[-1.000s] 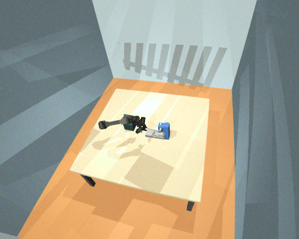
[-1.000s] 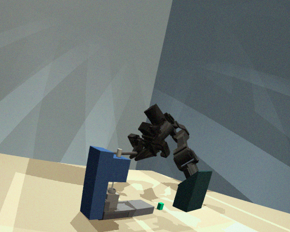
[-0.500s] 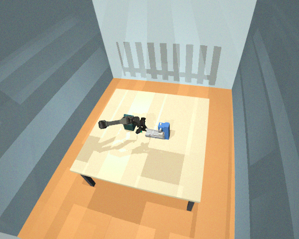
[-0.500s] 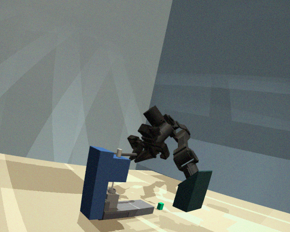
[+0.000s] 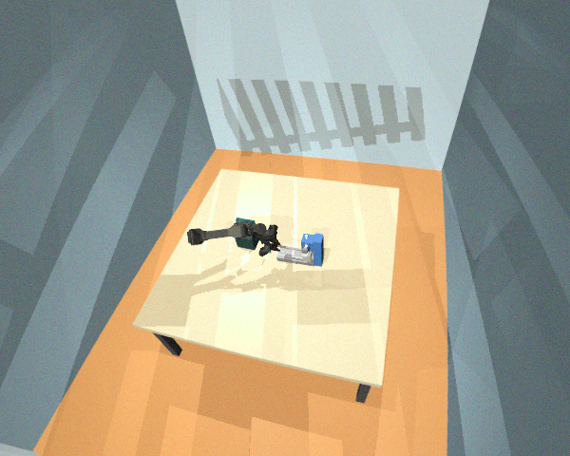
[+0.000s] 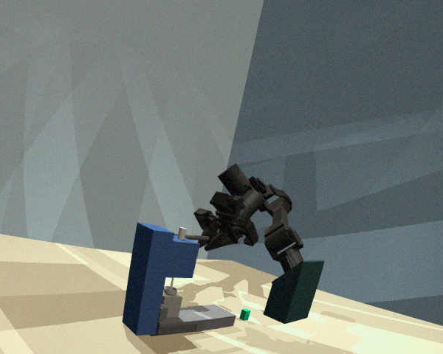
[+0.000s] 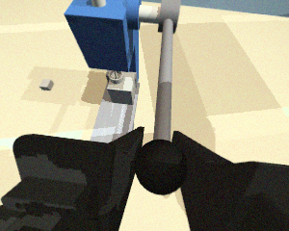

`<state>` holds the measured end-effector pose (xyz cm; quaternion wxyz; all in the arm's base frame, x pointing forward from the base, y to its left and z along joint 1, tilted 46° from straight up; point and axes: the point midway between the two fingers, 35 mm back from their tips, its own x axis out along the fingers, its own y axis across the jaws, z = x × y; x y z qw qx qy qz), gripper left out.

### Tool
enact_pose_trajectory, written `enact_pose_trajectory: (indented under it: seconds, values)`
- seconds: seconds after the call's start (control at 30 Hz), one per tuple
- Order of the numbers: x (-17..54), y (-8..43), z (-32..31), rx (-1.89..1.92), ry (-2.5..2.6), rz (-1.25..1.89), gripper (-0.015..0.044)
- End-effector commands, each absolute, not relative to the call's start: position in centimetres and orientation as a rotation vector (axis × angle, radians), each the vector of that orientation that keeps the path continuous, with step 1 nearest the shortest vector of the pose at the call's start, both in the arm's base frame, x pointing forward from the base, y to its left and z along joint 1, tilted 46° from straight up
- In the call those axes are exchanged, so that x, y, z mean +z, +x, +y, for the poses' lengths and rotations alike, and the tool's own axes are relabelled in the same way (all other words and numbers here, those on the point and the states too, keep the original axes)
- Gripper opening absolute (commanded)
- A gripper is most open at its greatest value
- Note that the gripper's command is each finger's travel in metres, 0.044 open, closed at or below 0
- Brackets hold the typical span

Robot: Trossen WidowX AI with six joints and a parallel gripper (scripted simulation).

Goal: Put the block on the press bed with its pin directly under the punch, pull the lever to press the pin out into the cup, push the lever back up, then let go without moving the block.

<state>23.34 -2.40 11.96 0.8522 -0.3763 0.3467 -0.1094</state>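
The end effector [image 5: 276,246] [image 6: 203,243] [image 7: 158,134] is clamped on the lever [image 6: 193,237] [image 7: 165,91] (round-knobbed, likely stiff, best held at its end); the block [image 6: 172,304] [image 7: 121,91] sits on the press bed [image 5: 290,254] [image 6: 214,314] [image 7: 111,120] beneath the punch.

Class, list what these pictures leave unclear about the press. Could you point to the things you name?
- Pin in the block [image 6: 172,306] [image 7: 120,91]: exterior, too small; wrist, ring-shaped piece covers its top.
- Lever [image 6: 196,237] [image 7: 165,87] tip: wrist, black ball and jaws cover it.
- Block's underside: exterior, hidden against the bed [image 6: 214,314] [image 7: 111,120].
- Cup: top, too small.
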Motion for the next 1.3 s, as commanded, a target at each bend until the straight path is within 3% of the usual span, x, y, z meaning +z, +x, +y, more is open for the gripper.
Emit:
enact_pose_trajectory:
  seconds: [0.0, 1.27]
  values:
    - [11.77, 23.4, -2.51, -0.226, -0.791, 0.728, 0.0]
    - [10.83, 23.62, -3.46, -0.226, -0.79, 0.729, 0.0]
